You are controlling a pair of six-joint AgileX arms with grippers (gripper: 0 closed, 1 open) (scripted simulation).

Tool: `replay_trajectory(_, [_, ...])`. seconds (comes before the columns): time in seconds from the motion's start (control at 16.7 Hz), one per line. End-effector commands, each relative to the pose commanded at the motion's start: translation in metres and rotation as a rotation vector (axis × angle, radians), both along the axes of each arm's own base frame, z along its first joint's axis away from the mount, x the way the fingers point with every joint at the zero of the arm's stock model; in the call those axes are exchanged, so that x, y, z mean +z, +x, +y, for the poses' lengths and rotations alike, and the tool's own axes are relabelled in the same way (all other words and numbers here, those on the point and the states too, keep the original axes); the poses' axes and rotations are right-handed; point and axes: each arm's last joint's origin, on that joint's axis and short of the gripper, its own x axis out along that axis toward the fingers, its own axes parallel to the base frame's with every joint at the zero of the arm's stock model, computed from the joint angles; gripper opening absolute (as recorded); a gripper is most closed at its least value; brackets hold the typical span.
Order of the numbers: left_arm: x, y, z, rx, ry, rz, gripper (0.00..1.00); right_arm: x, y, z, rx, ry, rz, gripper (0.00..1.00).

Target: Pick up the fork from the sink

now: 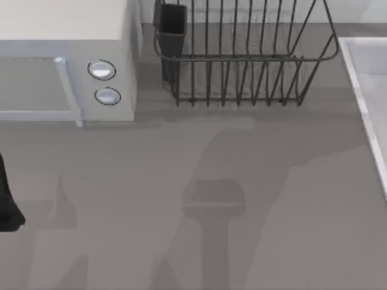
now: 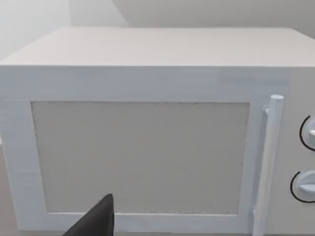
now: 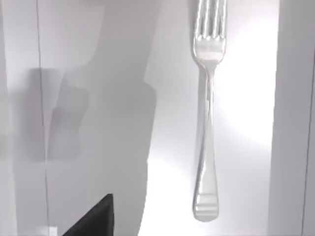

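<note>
The fork (image 3: 206, 113) lies flat on the pale floor of the sink (image 3: 118, 59), a slim shiny silver piece with its tines at one end and a rounded handle end at the other. A dark part of my right gripper (image 3: 93, 220) shows at the edge of the right wrist view, off to the side of the fork's handle end and apart from it. In the top view the sink (image 1: 364, 109) appears as a pale raised rim at the table's right edge. My left gripper (image 2: 94, 220) hangs in front of the microwave door, holding nothing I can see.
A white microwave (image 1: 66, 36) with two round knobs fills the back left. A dark wire dish rack (image 1: 242, 54) stands at the back middle. My left arm (image 1: 7, 202) is a dark shape at the left edge. Grey countertop (image 1: 151, 181) spreads across the middle.
</note>
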Motion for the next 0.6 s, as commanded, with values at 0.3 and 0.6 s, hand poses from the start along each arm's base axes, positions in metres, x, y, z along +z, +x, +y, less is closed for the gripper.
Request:
replay_trajectory(0.3, [0.0, 0.0, 0.0, 0.0, 0.0, 0.0, 1.0, -0.063, 0.035, -0.027, -0.004, 0.049, 0.184, 1.0])
replay_trajectory(0.6, [0.0, 0.0, 0.0, 0.0, 0.0, 0.0, 1.0, -0.084, 0.041, -0.034, -0.004, 0.065, 0.236, 1.0])
